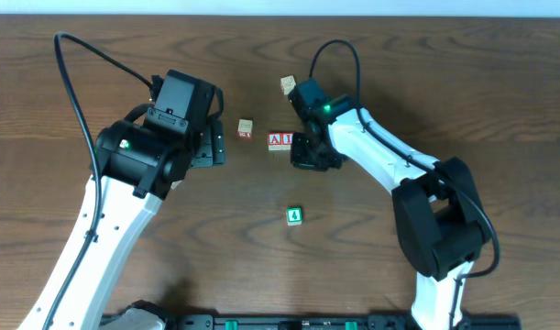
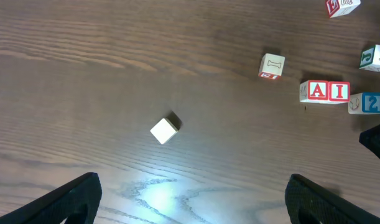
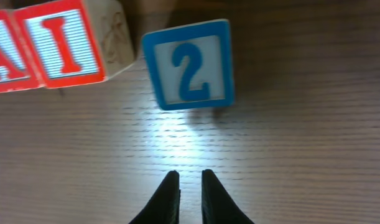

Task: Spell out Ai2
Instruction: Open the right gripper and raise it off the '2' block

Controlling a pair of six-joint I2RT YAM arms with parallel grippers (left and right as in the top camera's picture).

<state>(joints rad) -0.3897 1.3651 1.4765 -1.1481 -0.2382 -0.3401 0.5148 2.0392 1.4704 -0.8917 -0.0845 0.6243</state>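
Ai2 row (image 2: 339, 92): is lying near the middle of the counter (image 2: 115, 74), almost fully spelled out.
A block (image 3: 0, 59): is showing a red letter in a red frame on a white face and is touching its neighbour on the right.
I block (image 3: 62, 45): is showing the same red frame and letter, sitting flush against the first block with pale bare wood on its side.
2 block (image 3: 188, 64): is showing a blue digit in a blue frame; it is sitting just beside the I, a thin gap apart, a little lower than the red pair and turned slightly.
Step in hand: seems to be the last one, squaring the 2 up with the other letters.
Right claw (image 3: 190, 180): is hanging just behind the 2 with its fingers slightly apart, gripping nothing.
Next move: is probably calling for a light nudge that brings the 2 level with the I and closes the gap, without knocking the red pair.
Left claw (image 2: 193, 183): is spread wide and carrying nothing, hovering near a plain beige cube (image 2: 165, 130).
Green-framed cube (image 1: 295, 216): is sitting well apart from the row.
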